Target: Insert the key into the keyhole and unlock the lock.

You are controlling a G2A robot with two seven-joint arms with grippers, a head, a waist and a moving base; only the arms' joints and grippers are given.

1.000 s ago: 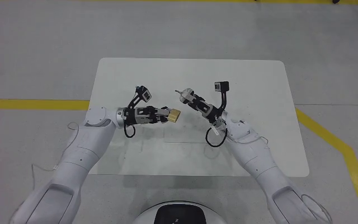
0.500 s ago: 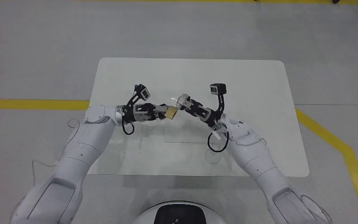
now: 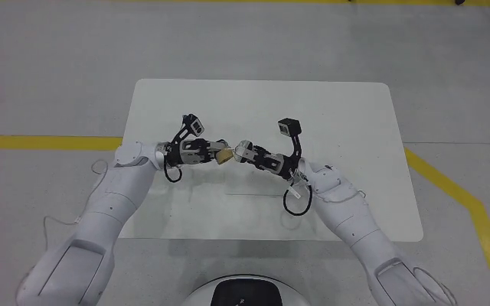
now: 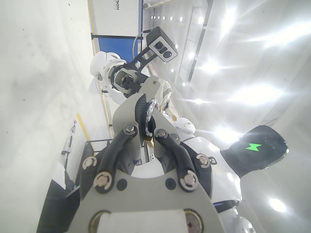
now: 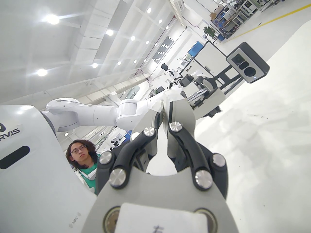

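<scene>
Over the white table (image 3: 344, 115), the left gripper (image 3: 217, 154) clenches the lock (image 3: 225, 158); at its 3 o'clock, the right gripper (image 3: 243, 148) pinches the key (image 5: 163, 109).

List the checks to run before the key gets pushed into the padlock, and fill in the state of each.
1. Lock grip: left gripper shut on the brass padlock, clamped on its silver shackle: ok.
2. Key grip: right gripper shut on the thin metal key: ok.
3. Closeness: key and padlock meet over the white table in the top view: ok.
4. Key tip lined up with the keyhole: cannot tell, the keyhole is hidden.
5. Key already inside the keyhole: cannot tell.
</scene>
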